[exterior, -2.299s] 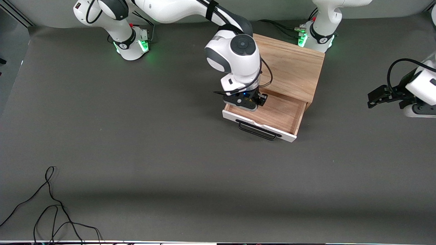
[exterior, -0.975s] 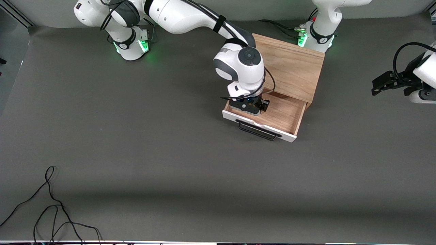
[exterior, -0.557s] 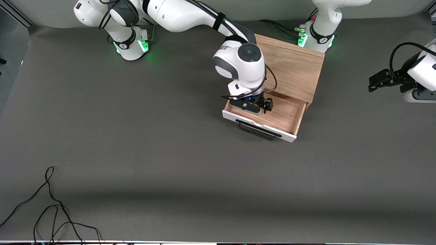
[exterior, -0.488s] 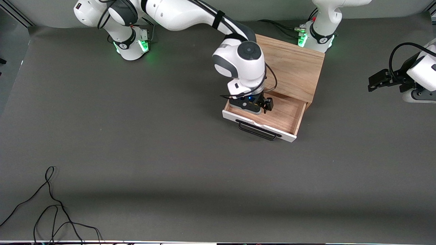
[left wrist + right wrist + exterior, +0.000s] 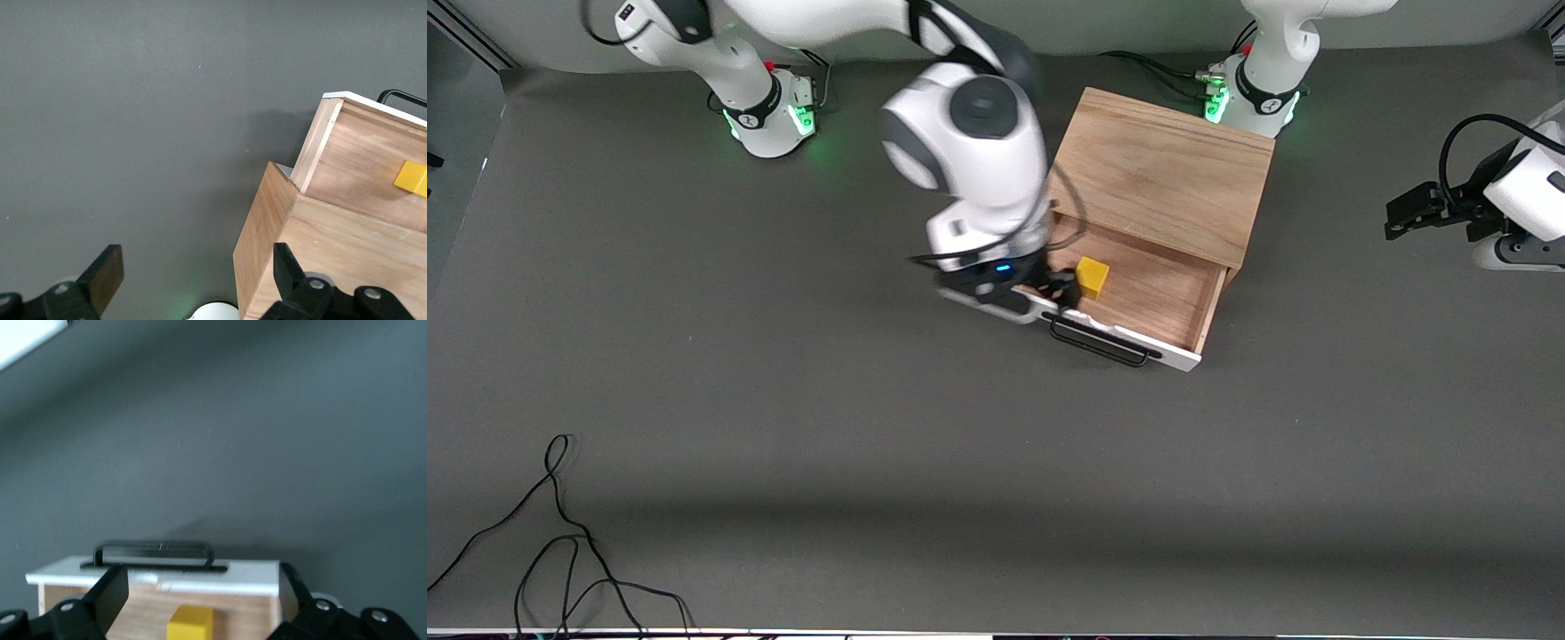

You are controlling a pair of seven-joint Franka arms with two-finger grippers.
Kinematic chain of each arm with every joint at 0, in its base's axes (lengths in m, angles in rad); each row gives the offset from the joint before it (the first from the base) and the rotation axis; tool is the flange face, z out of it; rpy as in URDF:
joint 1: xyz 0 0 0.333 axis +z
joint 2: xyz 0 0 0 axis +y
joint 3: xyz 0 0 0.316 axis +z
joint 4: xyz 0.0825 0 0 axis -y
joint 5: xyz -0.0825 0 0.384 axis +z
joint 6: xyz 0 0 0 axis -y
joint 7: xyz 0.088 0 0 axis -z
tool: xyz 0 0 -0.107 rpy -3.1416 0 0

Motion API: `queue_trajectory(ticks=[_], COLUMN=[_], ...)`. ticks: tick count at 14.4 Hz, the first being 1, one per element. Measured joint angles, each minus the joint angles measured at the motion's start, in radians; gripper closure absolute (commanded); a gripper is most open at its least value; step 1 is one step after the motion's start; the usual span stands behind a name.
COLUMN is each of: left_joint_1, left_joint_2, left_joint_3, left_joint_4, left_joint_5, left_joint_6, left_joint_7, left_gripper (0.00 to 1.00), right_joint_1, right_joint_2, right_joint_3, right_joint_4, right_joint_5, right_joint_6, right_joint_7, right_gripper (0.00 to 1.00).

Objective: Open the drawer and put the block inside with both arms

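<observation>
Yellow block sits in the open drawer; my right hand hangs above it, fingers apart, and my left hand waits open over the table.

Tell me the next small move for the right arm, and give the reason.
Probably lift the right claw clear of the drawer toward its own end of the table. The block already sits on the drawer floor, free of the open claw, so placing looks done. The left claw waits open past the cabinet, over the table.
</observation>
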Motion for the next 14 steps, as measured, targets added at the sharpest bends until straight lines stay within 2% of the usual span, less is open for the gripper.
queue_trajectory(ticks=[8,11,14], left_joint_1=[0.0,0.0,0.0], left_joint_2=[0.008,0.01,0.013], left_joint_3=[-0.003,-0.004,-0.004], left_joint_4=[0.0,0.0,0.0], left_joint_5=[0.0,0.0,0.0], left_joint_6=[0.0,0.0,0.001], left_joint_7=[0.0,0.0,0.0], left_gripper=[0.0,0.0,0.0], right_joint_1=[-0.371,-0.418,-0.53], right_joint_2=[-0.351,-0.475,-0.549], right_joint_3=[-0.004,-0.078,-0.081], right_joint_4=[-0.345,-0.473,-0.519], right_joint_5=[0.032,0.033,0.033], right_joint_6=[-0.029,-0.055,-0.129], right_joint_7=[-0.604,-0.757,-0.914], right_gripper=[0.0,0.0,0.0])
